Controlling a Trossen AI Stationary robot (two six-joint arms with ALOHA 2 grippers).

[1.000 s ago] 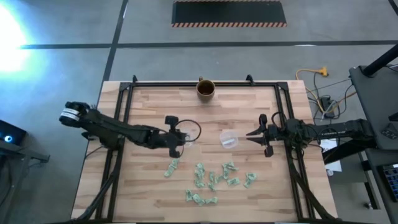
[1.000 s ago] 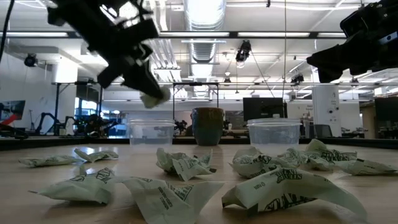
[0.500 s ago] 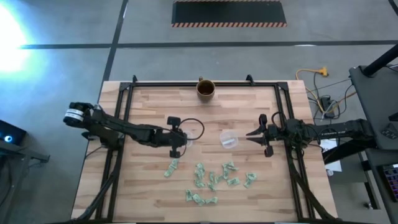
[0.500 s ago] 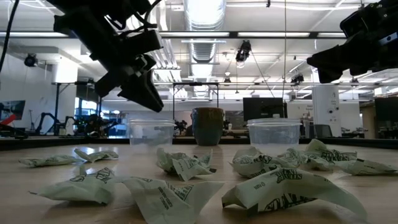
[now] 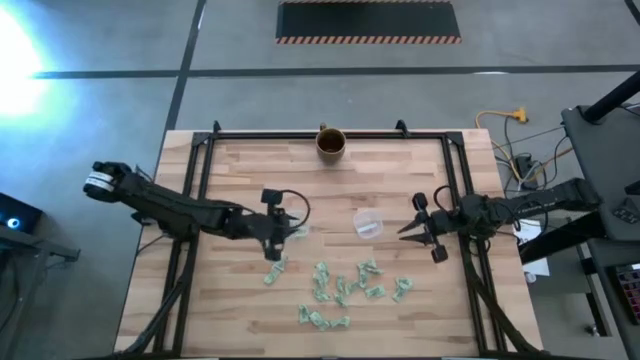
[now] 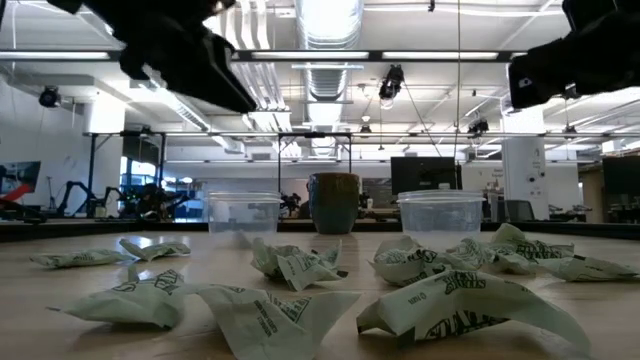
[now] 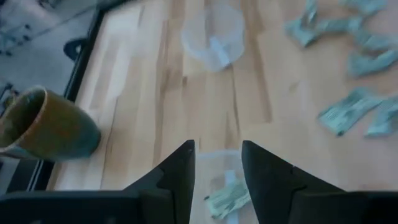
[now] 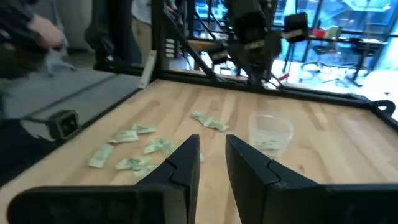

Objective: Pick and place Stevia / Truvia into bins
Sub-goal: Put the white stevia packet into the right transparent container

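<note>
My left gripper [image 5: 277, 232] hangs empty, jaws parted, above its clear cup [image 7: 219, 180] holding one packet [image 7: 225, 198]; I'd drop straight onto the nearest loose packet [image 5: 276, 268]; right gripper [image 5: 413, 228] waits beside the other cup [image 5: 368, 223], jaws slightly apart.

Grey concrete floor [image 5: 100, 130] crossed by dark lines; hazard-striped mat [image 5: 368, 21] beyond the wooden table [image 5: 240, 170]. Open ceiling with ducting [image 6: 330, 75] and strip lights [image 6: 325, 20]. Yellow cable [image 5: 500, 118] on the floor.

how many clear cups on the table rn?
2. One small clear plastic cup sits mid-table, nearer the right claw; the other clear cup is beside the left claw, with a crumpled green-white packet inside. None looks hidden.
</note>
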